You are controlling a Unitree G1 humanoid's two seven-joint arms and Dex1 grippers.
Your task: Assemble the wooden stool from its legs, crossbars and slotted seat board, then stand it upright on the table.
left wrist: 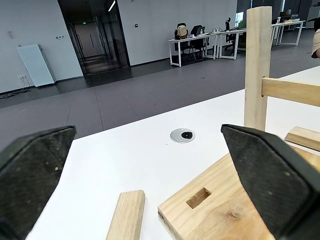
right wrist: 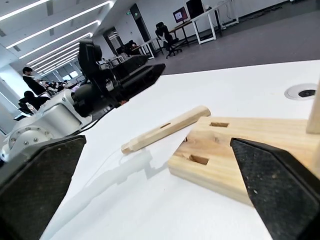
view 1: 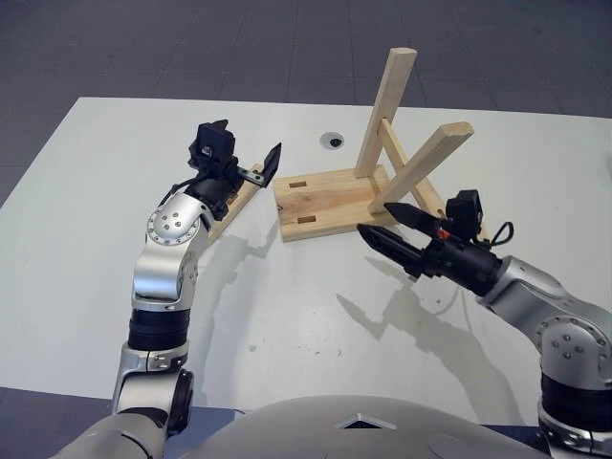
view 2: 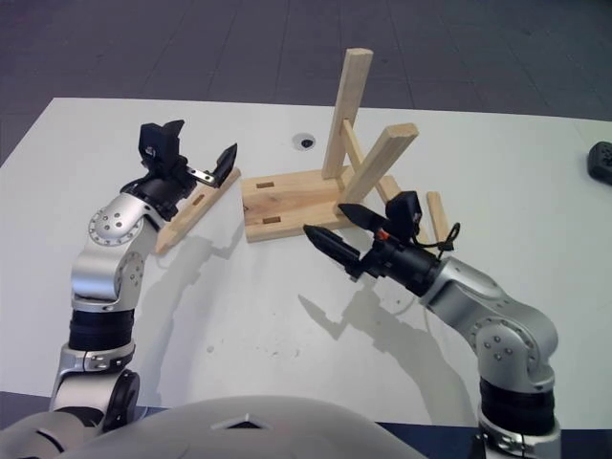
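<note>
The slotted seat board (view 1: 330, 203) lies flat mid-table with two empty slots at its left end. Two legs stand in its right end: one near upright (view 1: 387, 110), one leaning right (view 1: 432, 156), with a crossbar (left wrist: 290, 91) between them. A loose leg (view 2: 196, 212) lies left of the board. My left gripper (view 1: 244, 153) hovers open above that leg's far end, holding nothing. My right gripper (view 1: 375, 218) hangs open just off the board's near right corner, also holding nothing. From the right wrist, the loose leg (right wrist: 167, 127) and the board (right wrist: 250, 145) lie ahead between the open fingers.
A round cable grommet (view 1: 333, 141) sits in the table behind the board. A short wooden bar (view 2: 436, 216) lies behind my right gripper. A black object (view 2: 601, 161) rests at the table's far right edge. Bare white table (view 1: 287, 335) spreads in front.
</note>
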